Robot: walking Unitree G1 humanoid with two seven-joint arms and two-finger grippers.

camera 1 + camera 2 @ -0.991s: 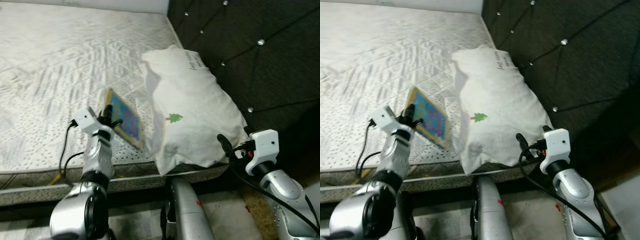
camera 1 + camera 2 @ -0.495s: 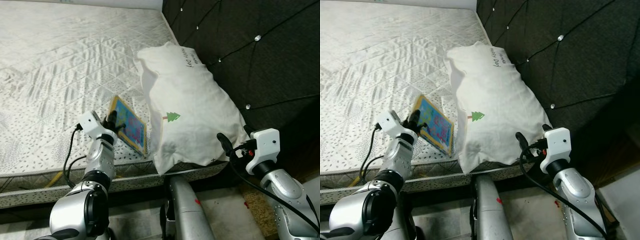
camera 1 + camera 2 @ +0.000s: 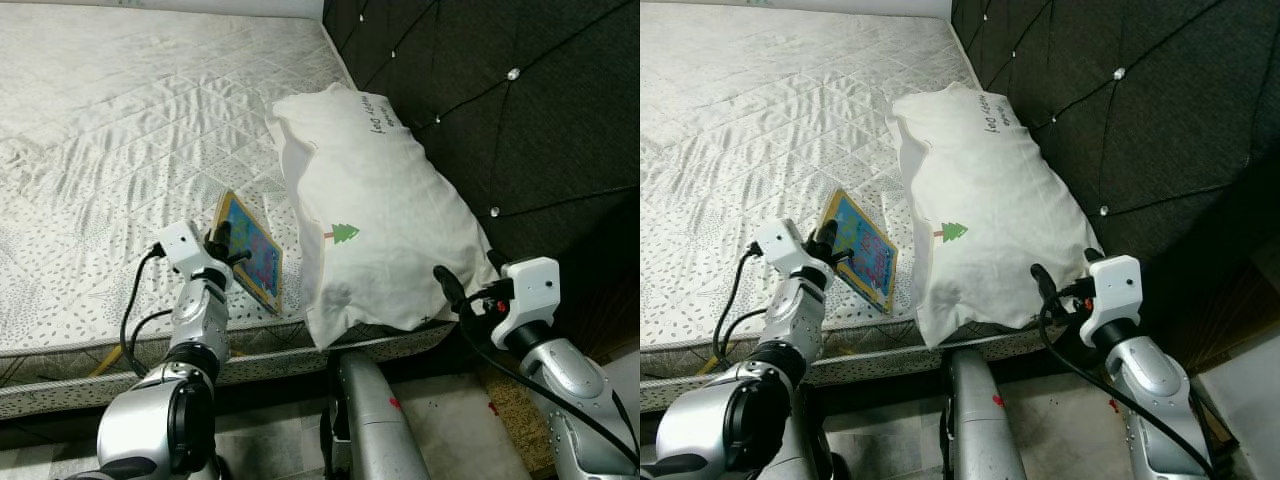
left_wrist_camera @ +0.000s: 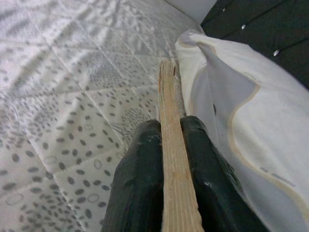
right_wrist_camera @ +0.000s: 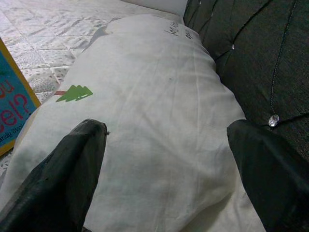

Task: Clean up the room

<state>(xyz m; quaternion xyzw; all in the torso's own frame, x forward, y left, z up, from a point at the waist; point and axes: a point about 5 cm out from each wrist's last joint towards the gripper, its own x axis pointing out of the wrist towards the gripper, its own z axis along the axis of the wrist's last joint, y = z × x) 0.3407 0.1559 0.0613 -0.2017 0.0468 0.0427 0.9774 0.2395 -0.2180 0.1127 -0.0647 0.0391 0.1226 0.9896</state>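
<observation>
Pinching book edge between closed left claw fingers; right claw spread wide beside pillow.

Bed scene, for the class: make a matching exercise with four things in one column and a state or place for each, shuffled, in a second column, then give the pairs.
Things:
1. book
2. pillow
3. left gripper
4. right gripper

States or places:
A. jaws spread wide, facing the pillow's near end
B. lying on the mattress against the dark tufted headboard
C. held tilted on edge, just left of the pillow
D. shut on a thin book

Pairs: 1-C, 2-B, 3-D, 4-A
</observation>
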